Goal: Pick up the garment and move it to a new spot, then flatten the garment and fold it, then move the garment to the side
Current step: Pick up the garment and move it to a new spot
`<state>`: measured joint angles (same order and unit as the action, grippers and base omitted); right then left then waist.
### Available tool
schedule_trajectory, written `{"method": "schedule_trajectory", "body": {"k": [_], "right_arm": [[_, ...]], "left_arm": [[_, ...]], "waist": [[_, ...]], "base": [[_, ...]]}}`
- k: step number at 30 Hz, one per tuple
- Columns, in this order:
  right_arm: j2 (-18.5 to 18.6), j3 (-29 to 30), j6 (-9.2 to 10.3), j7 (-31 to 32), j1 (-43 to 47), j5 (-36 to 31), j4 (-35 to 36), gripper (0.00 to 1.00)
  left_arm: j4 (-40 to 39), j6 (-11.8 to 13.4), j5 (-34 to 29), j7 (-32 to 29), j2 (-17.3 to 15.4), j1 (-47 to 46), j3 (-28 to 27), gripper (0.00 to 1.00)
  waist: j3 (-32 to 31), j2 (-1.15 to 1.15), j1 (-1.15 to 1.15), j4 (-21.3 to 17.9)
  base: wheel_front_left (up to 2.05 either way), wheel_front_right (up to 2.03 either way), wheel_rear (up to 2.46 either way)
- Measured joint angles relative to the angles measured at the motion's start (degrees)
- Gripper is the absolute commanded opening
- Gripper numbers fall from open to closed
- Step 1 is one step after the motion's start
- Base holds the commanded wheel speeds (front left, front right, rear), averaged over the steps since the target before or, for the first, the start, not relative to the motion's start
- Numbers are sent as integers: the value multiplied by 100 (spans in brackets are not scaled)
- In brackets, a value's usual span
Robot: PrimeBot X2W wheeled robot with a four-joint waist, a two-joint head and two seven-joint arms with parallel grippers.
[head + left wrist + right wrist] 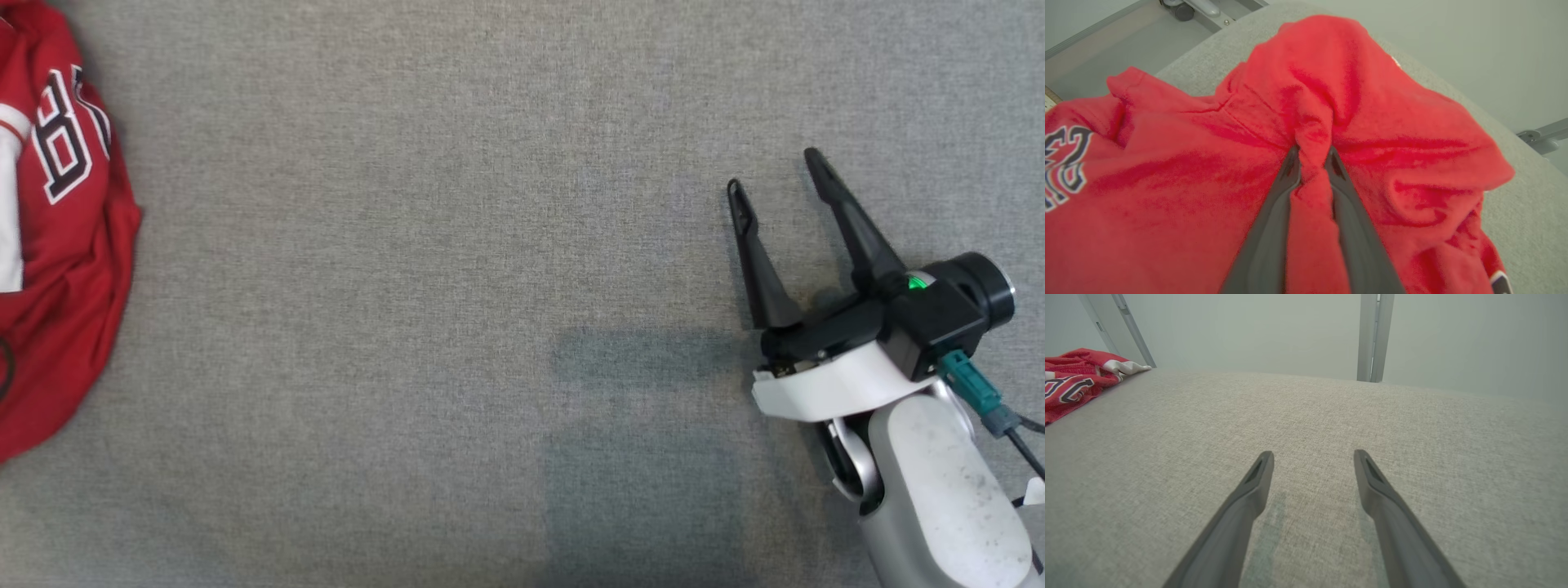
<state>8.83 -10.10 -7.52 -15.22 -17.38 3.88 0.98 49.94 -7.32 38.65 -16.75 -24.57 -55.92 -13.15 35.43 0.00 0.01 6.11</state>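
I am looking down from the head camera at a grey cloth-covered counter [408,286]. The garment [73,269], a red jersey with dark white-edged lettering and a white panel, is lying crumpled at the counter's far left edge, partly cut off by the frame.

Through the left wrist camera I am watching the left jaws pinching a raised ridge of the garment [1372,102]. The two dark fingers [1276,216] are standing narrow, one on each side of the fold, with red cloth bunching between them and running up past their tips. The rest of the jersey is spreading out around the fingers, with some lettering [1063,163] showing at that view's left edge. The counter [1527,212] is showing beyond the cloth on the right and at the top.

The right jaws are standing wide with nothing between them. In the head view their fingers [853,220] are pointing up and slightly left from the lower right, over bare counter, with a green light [917,283] glowing on the wrist behind them. A dim shadow [645,425] is lying on the fabric to their left. Whether the tips are touching the surface, I cannot tell.

From the right wrist camera, the fingers [1241,506] are reaching out over the counter [1306,416], and the garment [1073,379] is sitting well apart from them at the far upper left. A pale upright post [1372,335] is rising behind the counter's far edge.
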Motion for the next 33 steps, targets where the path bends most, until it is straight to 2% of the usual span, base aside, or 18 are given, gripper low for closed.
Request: {"method": "schedule_trajectory", "body": {"k": [11,18,23,27,28,33], "right_arm": [[-238,-30,0,1,296,98,-170,100],[-335,-4,0,2,489,158,-235,100],[-417,15,0,2,651,189,-256,100],[-454,46,0,3,701,208,-256,100],[-454,46,0,3,701,208,-256,100],[-501,69,0,7,793,234,-260,100]], "left_arm": [[-1160,0,439,-177,-463,360,366,0],[-2213,0,720,-426,-571,717,605,0],[-3173,0,851,-721,-547,1071,775,0],[-4052,38,1067,-992,-397,1251,871,0],[-4052,38,1067,-992,-397,1251,871,0],[-5118,215,1180,-1383,-56,1454,1258,0]], "waist": [[-664,0,0,40],[-1066,0,0,-1],[-1341,0,-1,-56],[-1523,0,-1,-126],[-1523,0,-1,-126],[-1705,0,-1,-270]], "base": [[0,0,0],[0,0,0],[0,0,0],[0,0,0],[0,0,0],[0,0,0]]}}
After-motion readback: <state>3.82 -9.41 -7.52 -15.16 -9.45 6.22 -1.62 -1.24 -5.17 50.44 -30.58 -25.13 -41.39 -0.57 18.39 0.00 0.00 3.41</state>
